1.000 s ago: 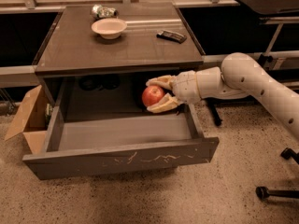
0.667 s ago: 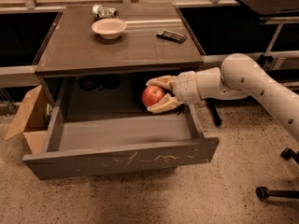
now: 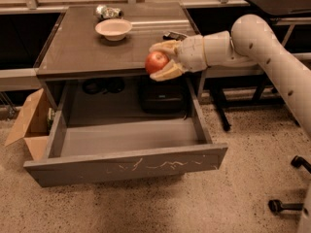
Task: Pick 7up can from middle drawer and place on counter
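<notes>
The apple (image 3: 156, 61) is round, smooth-skinned and red-orange; the gripper (image 3: 163, 60) has its tan fingers (image 3: 165, 46) clamped on it from above and below; it hangs at the table's (image 3: 77, 52) front right edge, above the open middle drawer (image 3: 126, 164).

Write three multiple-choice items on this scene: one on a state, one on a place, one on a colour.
1. The drawer is: A) shut B) pulled open C) taken out.
2. The apple is: A) in the drawer B) on the floor C) in the gripper, by the counter's front edge.
3. The bowl on the counter is: A) pale B) blue C) black.

Answers: B, its front stands well out from under the counter. C, the gripper is closed around it beside the counter's edge. A, it looks cream-white against the dark top.
</notes>
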You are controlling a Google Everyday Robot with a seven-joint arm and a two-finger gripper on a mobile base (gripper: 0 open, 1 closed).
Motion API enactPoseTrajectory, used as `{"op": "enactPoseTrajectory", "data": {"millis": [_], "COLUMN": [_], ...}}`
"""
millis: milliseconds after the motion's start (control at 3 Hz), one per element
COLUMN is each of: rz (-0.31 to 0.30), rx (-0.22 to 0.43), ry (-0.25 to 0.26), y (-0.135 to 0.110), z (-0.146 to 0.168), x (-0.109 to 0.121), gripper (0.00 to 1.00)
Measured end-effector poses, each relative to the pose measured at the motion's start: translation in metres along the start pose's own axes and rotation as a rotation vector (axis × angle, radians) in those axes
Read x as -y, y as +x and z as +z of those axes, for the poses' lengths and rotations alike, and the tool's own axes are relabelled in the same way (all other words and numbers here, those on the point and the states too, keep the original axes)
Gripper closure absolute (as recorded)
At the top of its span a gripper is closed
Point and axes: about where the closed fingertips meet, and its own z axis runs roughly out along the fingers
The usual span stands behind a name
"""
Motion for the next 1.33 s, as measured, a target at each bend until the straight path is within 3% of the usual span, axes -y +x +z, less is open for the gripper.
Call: {"op": "enactPoseTrajectory", "data": {"millis": [333, 667, 1000, 1333], "rz": [-0.051, -0.054, 0.001, 0.11], "rx": [-0.004, 0.008, 0.0, 0.001], "ry": [0.038, 0.082, 0.147, 0.237], "y": [-0.016, -0.017, -0.002, 0.021], "z": [0.004, 0.021, 0.033, 0.05], "x": [0.052, 0.094, 0.121, 0.143], "gripper": [1.0, 1.0, 1.0, 1.0]}}
